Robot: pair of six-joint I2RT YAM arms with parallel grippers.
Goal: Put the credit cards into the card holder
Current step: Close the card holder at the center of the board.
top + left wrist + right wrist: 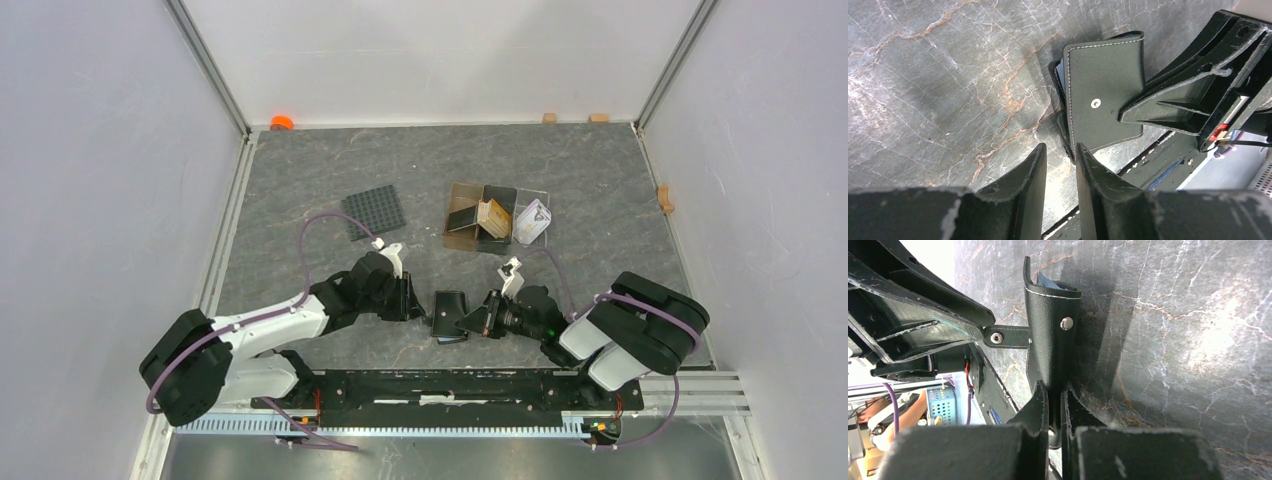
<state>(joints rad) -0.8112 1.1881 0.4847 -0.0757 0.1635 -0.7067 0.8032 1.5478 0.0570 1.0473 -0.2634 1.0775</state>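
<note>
The black card holder [450, 312] lies partly folded on the grey table near the front edge, between both grippers. In the left wrist view it [1103, 95] shows a white-stitched flap with a snap. My right gripper [475, 318] is shut on the holder's right flap [1053, 340], which stands lifted, with pale blue inside at the top [1048, 281]. My left gripper [1060, 150] has its jaws slightly parted and empty, its tips at the holder's left edge. The strap tab [998, 336] points towards it. Tan-orange credit cards [493, 213] stand in a brown box, and a whitish card [532, 218] lies in a clear tray.
The brown compartment box [465, 215] and clear tray sit behind the holder at centre. A black gridded mat [375, 210] lies at the back left. The black base rail [450, 385] runs along the near edge. White walls enclose the table.
</note>
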